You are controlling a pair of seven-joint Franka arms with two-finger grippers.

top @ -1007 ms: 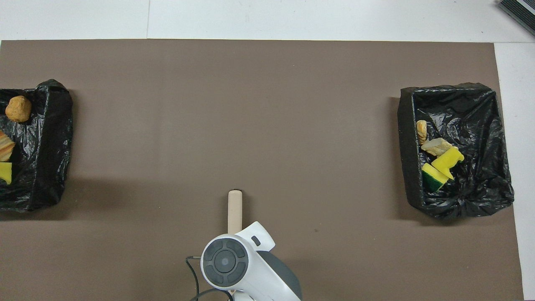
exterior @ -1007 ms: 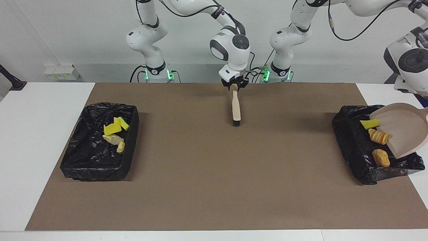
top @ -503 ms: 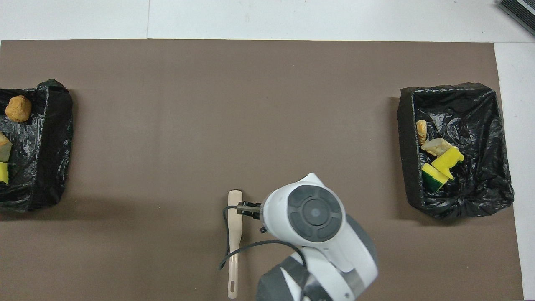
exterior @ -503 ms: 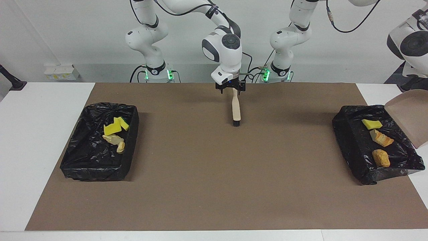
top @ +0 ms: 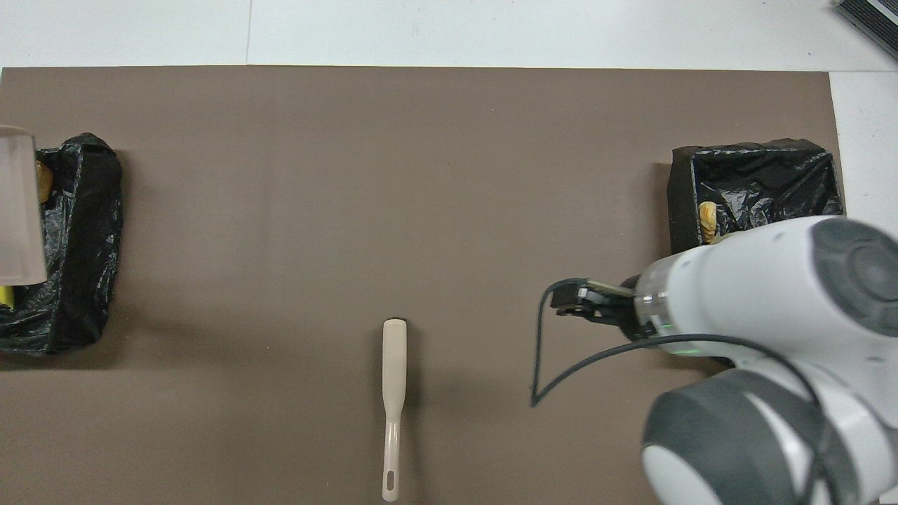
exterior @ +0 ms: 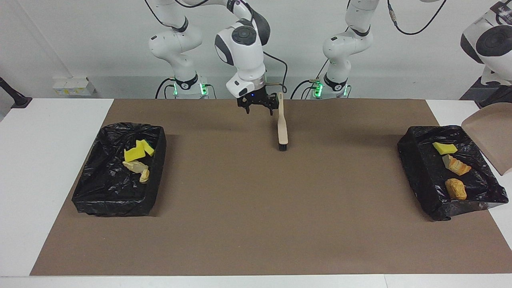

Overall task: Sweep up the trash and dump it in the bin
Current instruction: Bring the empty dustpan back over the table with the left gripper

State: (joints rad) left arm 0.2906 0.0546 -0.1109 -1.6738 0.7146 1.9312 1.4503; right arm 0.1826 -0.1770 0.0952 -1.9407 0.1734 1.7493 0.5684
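Note:
The trash lies in two black-lined bins. The bin [exterior: 93, 200] at the right arm's end holds yellow sponge chunks [exterior: 136, 152] and pale pastry bits [exterior: 138, 168]. The bin [exterior: 420, 180] at the left arm's end holds a yellow sponge [exterior: 444, 148], a striped piece [exterior: 456, 165] and a golden-brown piece [exterior: 456, 189]. The beige brush [exterior: 283, 128] lies flat on the mat in front of the robots, with nothing holding it. My right gripper [exterior: 259, 108] hangs open well away from its handle, empty. The beige dustpan [exterior: 490, 140] hangs tilted over the outer edge of that bin, held by my left arm; its gripper is hidden.
A brown mat [exterior: 256, 224] covers the table between the two bins. In the overhead view the right arm [top: 772, 365] covers most of the bin [top: 758, 182] at its end, and the dustpan [top: 17, 203] covers part of the other bin [top: 77, 245].
My right gripper opened, let go of the brush handle and swung up toward its own end. The left arm shifted the dustpan a little over the bin; the striped piece tipped over inside.

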